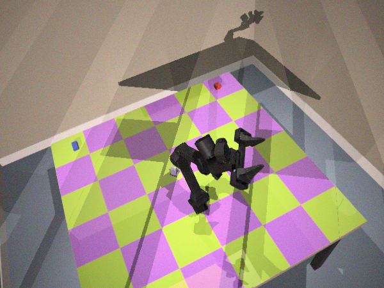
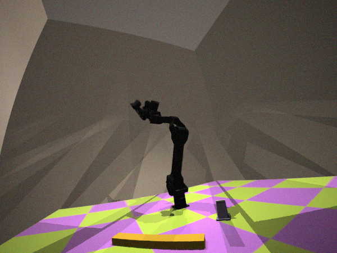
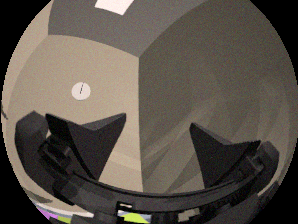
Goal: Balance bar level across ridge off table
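The orange bar [image 2: 158, 241] lies flat on the checkered table in the foreground of the exterior view; I cannot make it out in the top view. A small grey upright piece on a thin base, which looks like the ridge [image 2: 222, 210] [image 1: 174, 171], stands behind and to the right of the bar in the exterior view. Nothing rests on it. My gripper [image 1: 264, 153] [image 3: 158, 121] is wide open and empty, raised high above the table, well away from both. The wrist view shows walls between its fingers, with neither bar nor ridge in sight.
A blue block [image 1: 75, 146] lies near the table's left corner in the top view, and a red block [image 1: 217, 86] near its far corner. The arm's base [image 1: 199, 205] [image 2: 180, 200] stands on the table [image 1: 192, 244], close to the ridge.
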